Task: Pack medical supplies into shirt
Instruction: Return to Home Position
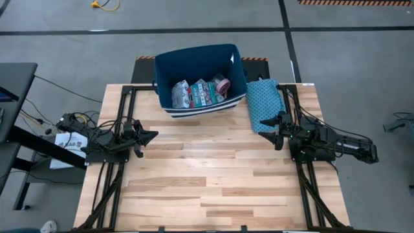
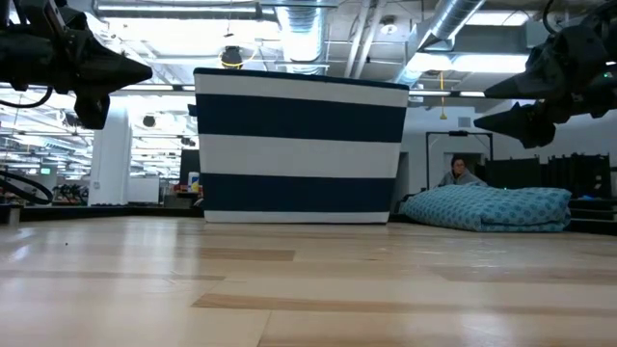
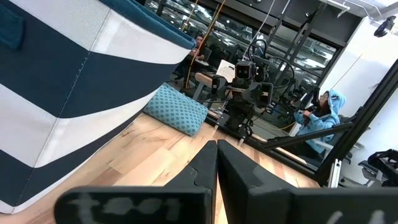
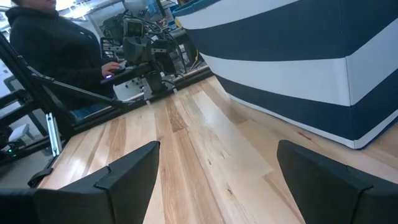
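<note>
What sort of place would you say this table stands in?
Probably a large robotics lab or industrial hall: exposed ceiling ducts overhead, a grey concrete floor marked with dark lines, and a person seated beyond the wooden table.

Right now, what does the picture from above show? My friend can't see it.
A navy bin holding medical supplies sits at the far middle of the wooden table, a folded blue patterned shirt beside it on the right. The left gripper, shut, and the right gripper, open, wait at either side.
</note>
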